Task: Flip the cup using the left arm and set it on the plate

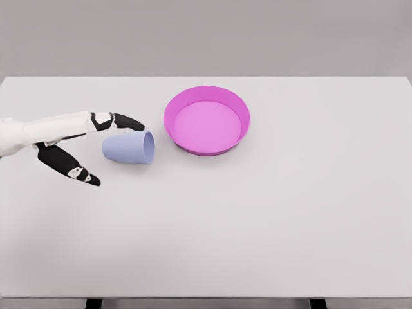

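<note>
Head view, looking down on a plain white surface (257,225) from the robot's own eye line. I take the pink plate (206,120) as my landmark: a round, shallow dish with a raised rim, sitting upright toward the far middle of the surface, with nothing in it.

Just to the left of the plate, close but not touching it, lies the pale blue cup (129,147). It is tipped on its side, its open mouth facing right toward the plate and its closed base pointing left, toward my arm. That is why it needs flipping before it can stand on the plate.

My left robot hand (90,145) reaches in from the left edge, on the far side of the cup from the plate. Its fingers are spread wide: the upper fingers (119,121) stretch over the cup's top, the thumb (71,167) splays low and nearer me. It holds nothing yet. I judge it is framing the cup's base end for a grasp.

I cannot tell whether the upper fingertips touch the cup or merely hover over it. The arm is cut off at the picture's left edge. The cup's inside is mostly hidden. My right arm is out of sight.
</note>
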